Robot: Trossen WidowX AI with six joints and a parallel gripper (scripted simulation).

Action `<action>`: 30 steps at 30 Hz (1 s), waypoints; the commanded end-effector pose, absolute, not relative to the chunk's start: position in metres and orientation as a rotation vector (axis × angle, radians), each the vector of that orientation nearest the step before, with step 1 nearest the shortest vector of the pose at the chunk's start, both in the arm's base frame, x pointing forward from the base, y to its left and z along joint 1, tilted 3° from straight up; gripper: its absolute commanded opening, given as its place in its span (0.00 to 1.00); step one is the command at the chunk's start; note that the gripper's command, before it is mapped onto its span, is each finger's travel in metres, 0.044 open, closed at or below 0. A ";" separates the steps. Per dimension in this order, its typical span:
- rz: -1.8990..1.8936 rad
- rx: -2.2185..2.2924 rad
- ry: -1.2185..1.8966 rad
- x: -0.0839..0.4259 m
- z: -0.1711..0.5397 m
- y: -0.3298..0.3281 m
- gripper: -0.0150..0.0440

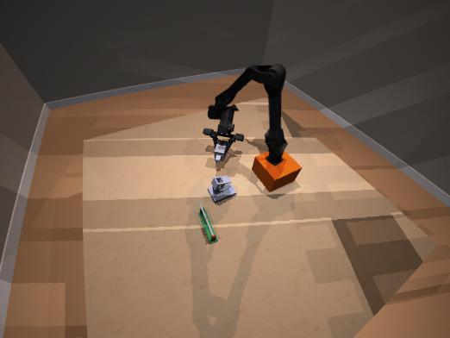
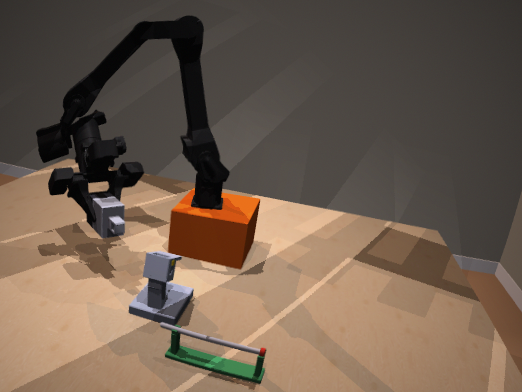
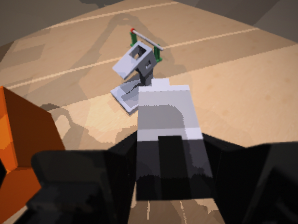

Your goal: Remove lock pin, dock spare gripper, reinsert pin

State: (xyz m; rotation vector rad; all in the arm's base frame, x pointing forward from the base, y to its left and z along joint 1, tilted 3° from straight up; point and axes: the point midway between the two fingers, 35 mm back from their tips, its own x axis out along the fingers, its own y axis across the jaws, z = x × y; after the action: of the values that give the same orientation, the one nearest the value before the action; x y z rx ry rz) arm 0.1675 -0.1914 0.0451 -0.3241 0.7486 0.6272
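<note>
My gripper [image 1: 220, 147] [image 2: 104, 205] [image 3: 163, 132] is shut on the spare gripper, a light grey block [image 1: 220, 152] [image 2: 111, 214] [image 3: 161, 117] with a small spigot pointing away from the fingers. The block hangs above the table, apart from the mount. The grey mount [image 1: 216, 183] [image 2: 159, 268] [image 3: 135, 59] stands on its flat base with its socket head raised; no pin shows through the socket. The lock pin [image 1: 206, 219] [image 2: 210, 338] [image 3: 147, 39], grey with a red end, lies across the two posts of a green rack [image 2: 215, 361] [image 3: 158, 54].
The arm's orange base block [image 1: 269, 174] [image 2: 207, 235] [image 3: 30, 130] stands to the right of the held block in the top and exterior views. The mount is between the held block and the green rack. Low skirting and walls bound the floor beyond.
</note>
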 end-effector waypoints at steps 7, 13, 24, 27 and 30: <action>0.623 -0.333 0.742 0.166 0.081 -0.186 0.25; 0.625 -0.330 0.749 0.165 0.074 -0.186 0.25; 0.657 -0.235 0.838 0.175 0.075 -0.177 0.25; 0.669 -0.197 0.880 0.179 0.076 -0.173 0.25; 0.681 -0.167 0.917 0.184 0.078 -0.168 0.25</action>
State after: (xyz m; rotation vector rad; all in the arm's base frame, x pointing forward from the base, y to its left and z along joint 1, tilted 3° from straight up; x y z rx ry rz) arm 0.1777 -0.1727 0.0745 -0.2005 0.8809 0.6694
